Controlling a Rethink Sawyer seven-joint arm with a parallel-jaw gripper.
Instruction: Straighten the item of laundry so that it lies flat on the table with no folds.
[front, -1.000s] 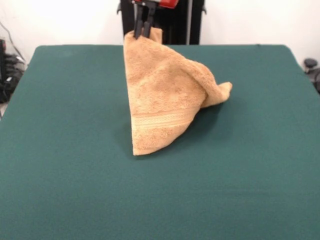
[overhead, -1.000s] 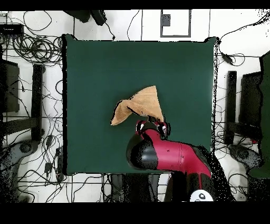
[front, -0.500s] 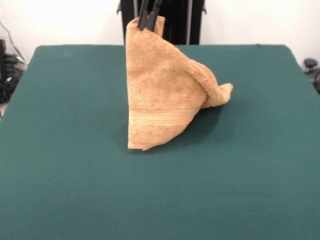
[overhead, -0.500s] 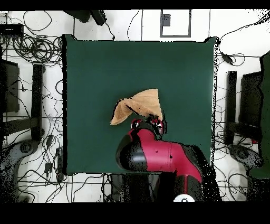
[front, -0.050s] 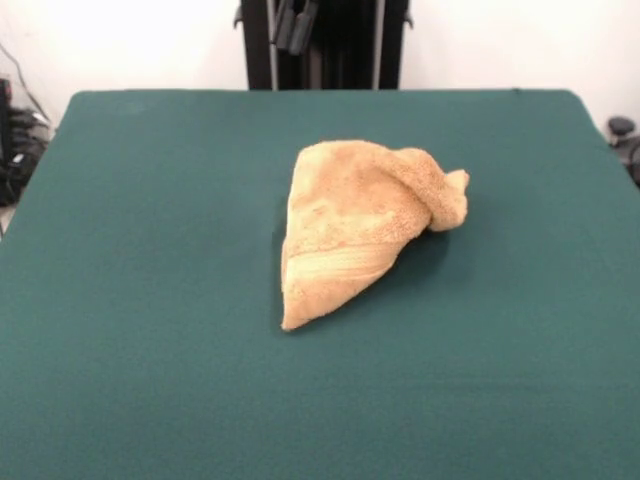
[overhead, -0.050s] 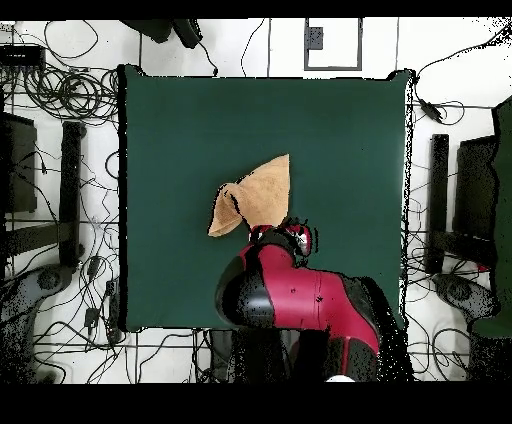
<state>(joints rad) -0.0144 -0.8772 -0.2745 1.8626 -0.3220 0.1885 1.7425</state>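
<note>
The towel (front, -0.050s: 360, 225) lay in a loose heap near the middle of the table (front, -0.050s: 150, 350), not spread out at all. From the front it made a rough wedge, its pointed corner toward the near edge and a little left of the heap's bulk, with one pale woven stripe band (front, -0.050s: 335, 265) crossing the lower part. At the right a fold was rolled up and over into a thick lump (front, -0.050s: 440, 195) that stood proud of the rest. Nothing was touching the cloth from above.

The gripper (front, -0.050s: 295, 25) hung over the middle of the table, high above the cloth and clear of the towel, only its dark lower end showing in the front view. I could not tell whether the claw was spread or pressed together; it held nothing that I could see.

Seen from overhead, the towel (overhead, -0.050s: 255, 195) was a tan triangle on the green, one point reaching toward the far edge and a curled flap at its left. The red and black arm (overhead, -0.050s: 290, 290) stretched in from the bottom and covered the table just beside the towel's lower edge
</note>
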